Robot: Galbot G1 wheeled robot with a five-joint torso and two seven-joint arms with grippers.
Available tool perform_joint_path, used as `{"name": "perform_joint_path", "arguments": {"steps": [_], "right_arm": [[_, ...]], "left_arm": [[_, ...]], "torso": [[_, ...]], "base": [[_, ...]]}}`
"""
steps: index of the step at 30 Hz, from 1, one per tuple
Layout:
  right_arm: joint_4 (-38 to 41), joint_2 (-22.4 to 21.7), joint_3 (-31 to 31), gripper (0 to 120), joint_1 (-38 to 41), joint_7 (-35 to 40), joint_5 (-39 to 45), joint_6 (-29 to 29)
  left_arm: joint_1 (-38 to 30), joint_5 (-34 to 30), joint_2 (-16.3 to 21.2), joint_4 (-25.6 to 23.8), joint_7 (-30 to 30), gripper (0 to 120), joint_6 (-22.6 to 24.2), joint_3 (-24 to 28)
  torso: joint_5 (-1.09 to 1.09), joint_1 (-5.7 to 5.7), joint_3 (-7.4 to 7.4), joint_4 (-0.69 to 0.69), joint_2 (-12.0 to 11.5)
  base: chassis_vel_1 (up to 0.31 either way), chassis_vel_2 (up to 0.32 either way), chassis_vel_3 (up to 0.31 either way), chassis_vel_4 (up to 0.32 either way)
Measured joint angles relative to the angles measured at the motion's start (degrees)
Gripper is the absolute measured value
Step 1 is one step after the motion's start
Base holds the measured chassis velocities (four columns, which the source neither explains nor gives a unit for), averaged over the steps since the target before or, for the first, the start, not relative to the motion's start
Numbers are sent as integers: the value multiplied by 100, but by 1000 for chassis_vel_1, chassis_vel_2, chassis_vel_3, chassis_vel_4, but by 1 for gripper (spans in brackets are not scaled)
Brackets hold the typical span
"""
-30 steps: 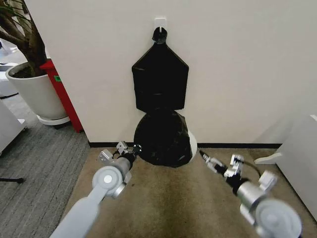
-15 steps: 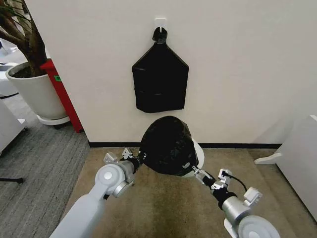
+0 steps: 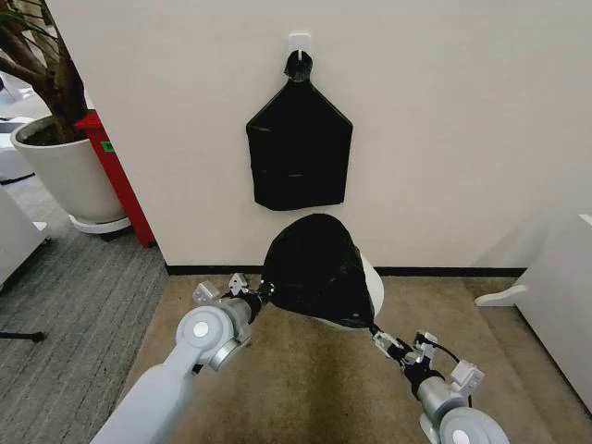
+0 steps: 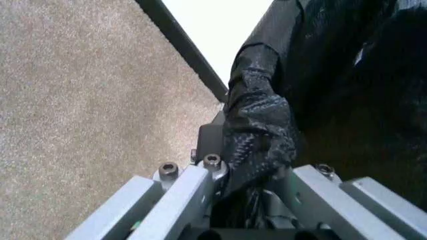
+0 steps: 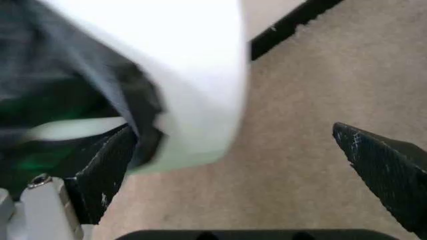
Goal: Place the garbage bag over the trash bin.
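Note:
The glossy black garbage bag (image 3: 314, 264) bulges over the white trash bin (image 3: 374, 287), which stands on the carpet against the wall; only the bin's right side shows past the plastic. My left gripper (image 3: 260, 297) is at the bag's left edge, shut on a bunched fold of the garbage bag (image 4: 257, 140). My right gripper (image 3: 377, 334) sits low at the bin's front right, open. Its fingers (image 5: 100, 170) stand wide apart beside the trash bin's (image 5: 193, 75) white wall, where the garbage bag's (image 5: 143, 115) edge hangs.
A flat black bundle of bags (image 3: 299, 153) hangs from a wall hook above the bin. A large white plant pot (image 3: 65, 171) and a red panel (image 3: 116, 176) stand to the left. White furniture (image 3: 555, 287) is at the right. Open carpet (image 3: 305, 388) lies between my arms.
The bag has come down and shifted right over the bin. My left gripper followed to its left edge. My right arm pulled back and down toward me.

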Motion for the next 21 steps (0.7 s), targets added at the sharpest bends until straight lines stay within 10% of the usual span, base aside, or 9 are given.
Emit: {"name": "perform_joint_path", "arguments": {"steps": [21], "right_arm": [[1293,471,446,100,-1555,-335,-1486,1240]], "left_arm": [[-62,1888,-48,175,-704,2,914,412]], "torso": [[1,0,0,-1,0]], "base": [[0,0,0,0]]}}
